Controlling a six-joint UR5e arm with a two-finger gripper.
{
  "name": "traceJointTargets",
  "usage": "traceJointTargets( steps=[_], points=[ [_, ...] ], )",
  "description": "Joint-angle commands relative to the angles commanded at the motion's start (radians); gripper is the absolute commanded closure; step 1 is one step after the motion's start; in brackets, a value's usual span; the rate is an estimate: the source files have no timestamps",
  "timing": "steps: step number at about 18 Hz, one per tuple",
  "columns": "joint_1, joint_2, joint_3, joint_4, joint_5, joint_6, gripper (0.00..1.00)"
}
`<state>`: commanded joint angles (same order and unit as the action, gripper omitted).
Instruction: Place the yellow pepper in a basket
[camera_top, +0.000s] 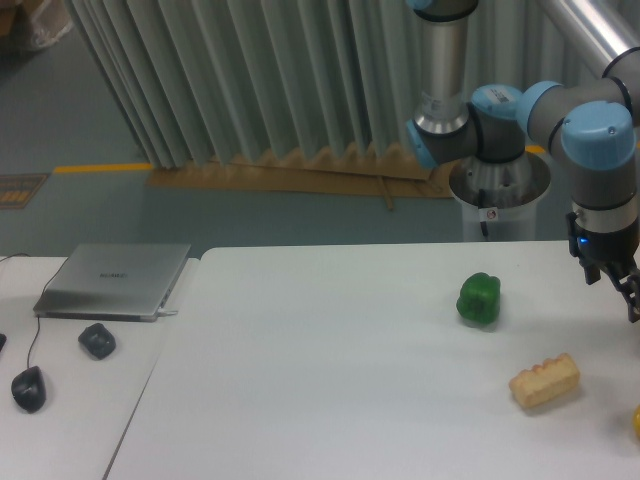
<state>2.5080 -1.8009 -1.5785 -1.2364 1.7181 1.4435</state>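
Lying below pincer (630, 290): yellow pepper (636, 422)

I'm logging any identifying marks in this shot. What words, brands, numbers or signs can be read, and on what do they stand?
None can be read.
Silver closed laptop: a small dark mark at the middle of its lid, too blurred to read.
Blue-capped grey robot arm: a small red-and-white spot on its base, too small to read.
Glossy green pepper and tan ridged block: no text.
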Motion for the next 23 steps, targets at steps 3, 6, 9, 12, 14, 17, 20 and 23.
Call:
traceJointTargets(
  steps=[3,6,9,12,14,17,20,23],
  points=[
    [0.0,0.002,-0.006,0.002,-0.003,-0.002,0.0],
    [0.002,-0.011,0.0,0.006,0.009,-0.009,0.0],
    [0.038,-0.008,0.003,0.011,0.008,0.006,0.0],
    [0.08,-0.009,0.005,0.012,0.006,0.107,0.0],
    [0.123,-0.009,0.002,0.009,0.005,0.246,0.0],
    [0.179,-0.011,0.0,0.009,0.006,0.389,0.0],
    [0.248,-0.011,-0.006,0.009,-0.003,0.601,0.0],
    [0.322,-0.02,-0.006,0.011,-0.069,0.658,0.0]
  ],
)
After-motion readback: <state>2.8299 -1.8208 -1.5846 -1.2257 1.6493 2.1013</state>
